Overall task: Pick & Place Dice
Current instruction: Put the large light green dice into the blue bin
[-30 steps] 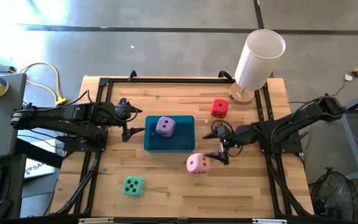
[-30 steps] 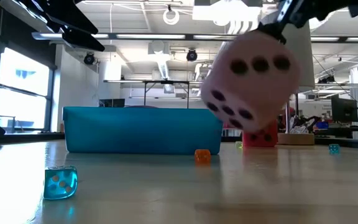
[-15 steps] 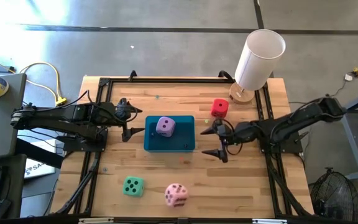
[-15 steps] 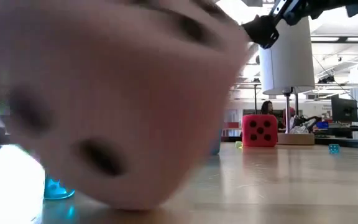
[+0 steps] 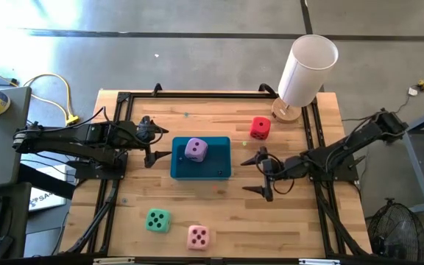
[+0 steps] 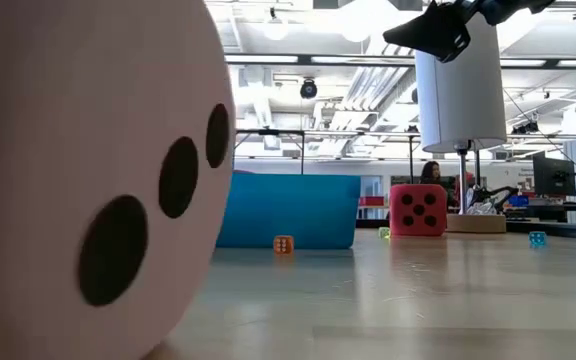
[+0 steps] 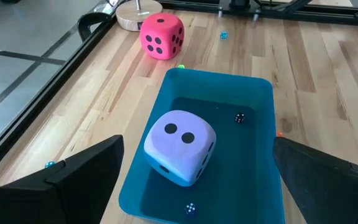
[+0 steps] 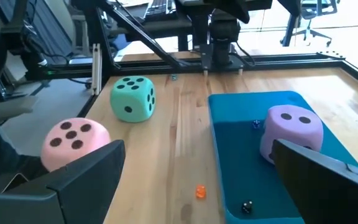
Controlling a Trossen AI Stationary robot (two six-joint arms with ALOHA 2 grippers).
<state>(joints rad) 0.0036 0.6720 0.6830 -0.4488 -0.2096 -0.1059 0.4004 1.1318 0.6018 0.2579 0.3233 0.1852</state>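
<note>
A lilac die (image 5: 195, 149) sits inside the teal tray (image 5: 179, 169). The red die (image 5: 259, 127) rests on the table to the far right of the tray. The mint die (image 5: 157, 220) and the pink die (image 5: 198, 237) are side by side near the front edge. The pink die fills the left of the low view (image 6: 88, 170). My left gripper (image 5: 160, 143) hovers open at the tray's left end. My right gripper (image 5: 246, 175) hangs open above the table, right of the tray, with nothing between its fingers.
A tall white cylinder (image 5: 306, 70) on a round wooden base stands at the far right corner. Tiny dice lie scattered, one of them orange (image 6: 283, 244) near the tray. Black rails (image 5: 124, 99) frame the table. Bare wood lies between the tray and the front edge.
The pink die, which hung in the air by my right gripper's fingers, has dropped, tumbled toward the table's near edge and come to the right of the mint die. My right gripper has swung a little toward the near edge and rolled about its own axis.
</note>
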